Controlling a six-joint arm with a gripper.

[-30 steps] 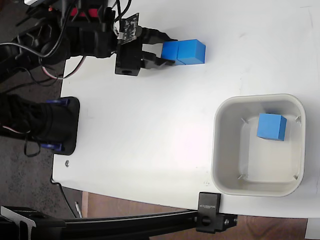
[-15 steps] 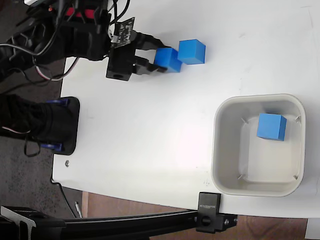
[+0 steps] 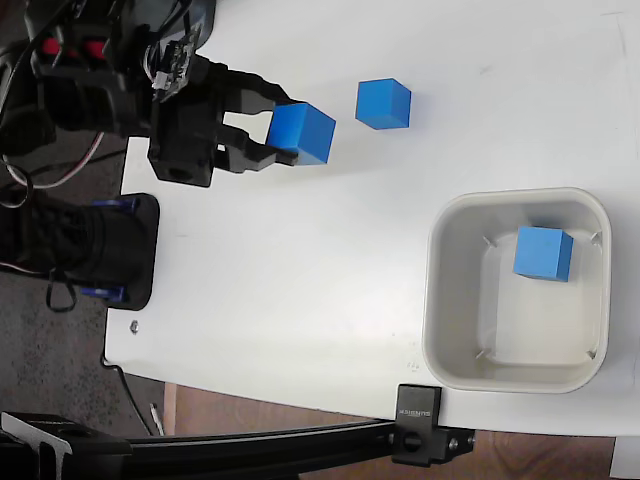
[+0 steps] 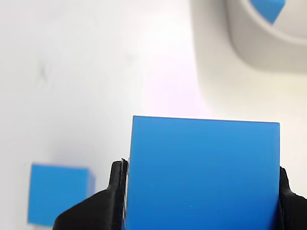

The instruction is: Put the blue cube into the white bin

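My gripper (image 3: pixel 283 132) is shut on a blue cube (image 3: pixel 301 132) and holds it above the white table at the upper left of the fixed view. In the wrist view that cube (image 4: pixel 201 175) fills the lower frame between the two black fingers (image 4: pixel 103 206). A second blue cube (image 3: pixel 384 103) rests on the table to the right of the held one, apart from it; the wrist view shows it (image 4: pixel 57 194) at the lower left. The white bin (image 3: pixel 517 290) stands at the lower right, and a third blue cube (image 3: pixel 543 252) lies inside it near its upper right corner.
A black arm base (image 3: pixel 110 250) sits at the table's left edge. A black clamp (image 3: pixel 420 425) grips the front edge below the bin. Bare white tabletop (image 3: pixel 300 280) lies between the gripper and the bin.
The gripper has closed on the left one of two adjoining cubes, pulled it leftward away from its neighbour and lifted it. The neighbouring cube and the cube in the bin have stayed put.
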